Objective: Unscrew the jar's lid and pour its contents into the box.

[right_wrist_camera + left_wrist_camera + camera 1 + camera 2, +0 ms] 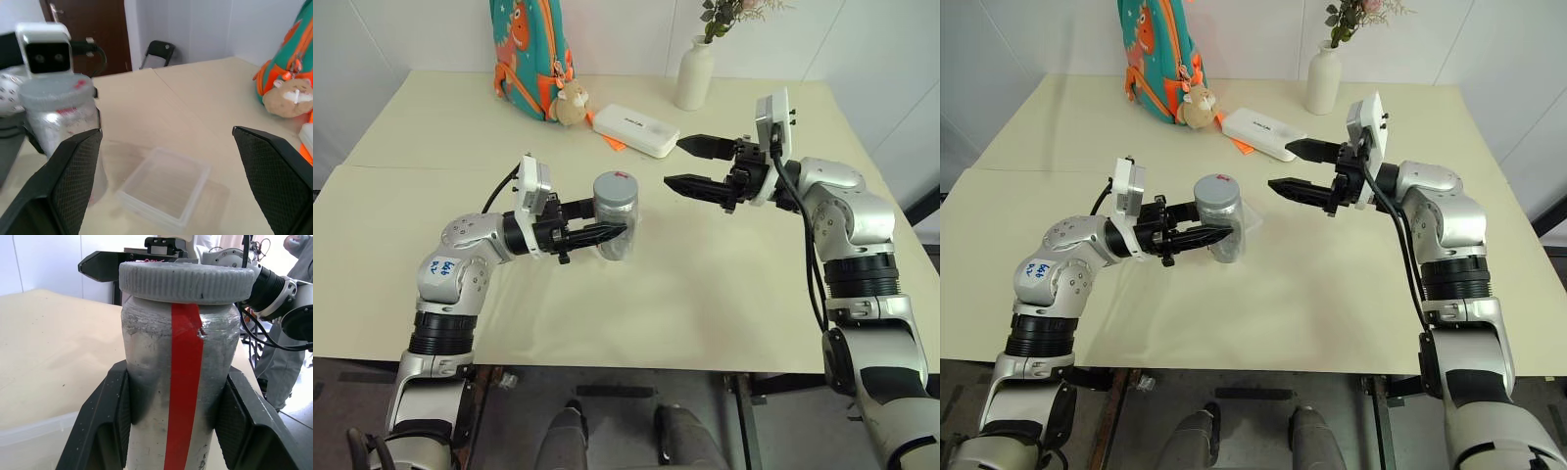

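A pale cream table (724, 284) fills the foreground, a seam running across its left part. Plain white walls (607, 29) rise behind its far edge. The right wrist view shows a dark brown door (93, 29) with a metal handle, and a black folding chair (159, 53) standing beside it against the white wall

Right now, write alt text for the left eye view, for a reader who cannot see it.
The left pincer is shut on an upright clear jar with its grey lid still on, above a pale table. The right pincer is open, pointing toward the jar across a gap. A backpack, plush toy, white case and vase sit at the far edge.
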You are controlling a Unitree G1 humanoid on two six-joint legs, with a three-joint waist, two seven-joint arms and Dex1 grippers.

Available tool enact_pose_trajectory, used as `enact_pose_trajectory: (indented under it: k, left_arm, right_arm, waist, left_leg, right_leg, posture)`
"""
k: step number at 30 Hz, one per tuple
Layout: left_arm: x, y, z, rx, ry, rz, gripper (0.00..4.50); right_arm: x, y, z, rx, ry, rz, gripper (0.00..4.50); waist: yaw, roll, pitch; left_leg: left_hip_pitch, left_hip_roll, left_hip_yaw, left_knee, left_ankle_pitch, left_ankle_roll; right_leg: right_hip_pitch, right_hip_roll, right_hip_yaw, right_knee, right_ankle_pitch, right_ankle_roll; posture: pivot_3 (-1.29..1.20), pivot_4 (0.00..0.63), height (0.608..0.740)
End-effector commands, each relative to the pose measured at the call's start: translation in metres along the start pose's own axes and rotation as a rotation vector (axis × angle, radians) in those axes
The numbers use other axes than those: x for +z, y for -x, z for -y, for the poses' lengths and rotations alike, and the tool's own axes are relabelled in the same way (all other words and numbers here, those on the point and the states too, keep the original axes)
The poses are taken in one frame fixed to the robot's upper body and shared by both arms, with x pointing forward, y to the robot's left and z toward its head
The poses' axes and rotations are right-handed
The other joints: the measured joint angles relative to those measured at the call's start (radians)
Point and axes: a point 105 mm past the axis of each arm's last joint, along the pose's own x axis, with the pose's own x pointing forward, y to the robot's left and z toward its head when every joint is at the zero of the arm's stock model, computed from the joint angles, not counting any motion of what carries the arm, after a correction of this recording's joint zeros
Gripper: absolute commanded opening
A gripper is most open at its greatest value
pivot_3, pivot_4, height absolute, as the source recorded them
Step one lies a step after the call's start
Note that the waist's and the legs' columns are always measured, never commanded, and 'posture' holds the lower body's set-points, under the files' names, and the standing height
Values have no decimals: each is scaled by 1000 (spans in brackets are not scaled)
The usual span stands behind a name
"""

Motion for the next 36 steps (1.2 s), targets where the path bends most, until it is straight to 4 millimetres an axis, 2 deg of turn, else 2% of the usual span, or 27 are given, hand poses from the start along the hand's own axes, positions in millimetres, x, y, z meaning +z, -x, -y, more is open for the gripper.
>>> enact_pose_trajectory:
  k: [1, 4, 7, 10, 14, 17, 25, 30, 36]
  left_arm:
    - [14, 0, 4, -22, -62, 26, 1890]
    - [14, -2, 3, -23, -66, 26, 1890]
    - [14, -3, 4, -26, -66, 27, 1890]
    - [13, -5, 4, -30, -66, 29, 1890]
    - [13, -7, 4, -33, -68, 32, 1890]
    - [13, -8, 4, -36, -68, 32, 1890]
    - [14, -8, 5, -38, -71, 32, 1890]
    - [14, -9, 5, -38, -74, 34, 1890]
    - [13, -10, 5, -41, -76, 36, 1890]
  right_arm:
    - [27, -16, -27, 106, 18, 101, 4471]
    - [31, -33, -45, 144, 3, 128, 4471]
    - [26, -53, -58, 158, 16, 106, 4471]
    - [20, -71, -61, 123, 44, 85, 4471]
    - [16, -84, -74, 166, 43, 74, 4471]
    - [14, -89, -74, 167, 60, 65, 4471]
    - [11, -84, -57, 110, 81, 44, 4471]
    - [4, -68, -42, 66, 89, 13, 4471]
    - [6, -50, -32, 37, 97, 8, 4471]
  waist:
    - [0, 0, 0]
    - [1, 0, 0]
    - [4, 0, 0]
    - [5, 0, 0]
    - [8, 0, 0]
    - [9, 0, 0]
    - [7, 0, 0]
    - [9, 0, 0]
    - [8, 0, 0]
  left_leg:
    - [0, 0, 0, 0, 0, 0]
    - [0, 0, 0, 1, 0, 0]
    - [0, 0, 0, 2, 0, 0]
    - [0, 0, 0, 3, 0, 0]
    - [0, 0, 0, 3, 0, 0]
    - [0, 0, 0, 2, 0, 0]
    - [0, 0, 0, 3, 0, 0]
    - [-1, 0, 0, 3, 0, 1]
    - [-1, 0, 0, 3, 0, 1]
  right_leg:
    - [0, 0, 0, 0, 0, 0]
    - [0, 0, 0, 1, 0, 0]
    - [0, 0, 0, 2, 0, 0]
    - [0, 0, 0, 2, 0, 0]
    - [0, 0, 0, 2, 0, 0]
    - [0, 0, 0, 2, 0, 0]
    - [0, 0, 0, 2, 0, 0]
    - [0, 0, 0, 1, 0, 0]
    - [0, 0, 0, 1, 0, 0]
  posture:
    - [0, 150, 740]
    - [0, 150, 740]
    - [0, 150, 740]
    - [0, 150, 740]
    - [0, 150, 740]
    - [0, 150, 740]
    - [0, 150, 740]
    - [0, 150, 740]
    - [0, 150, 740]
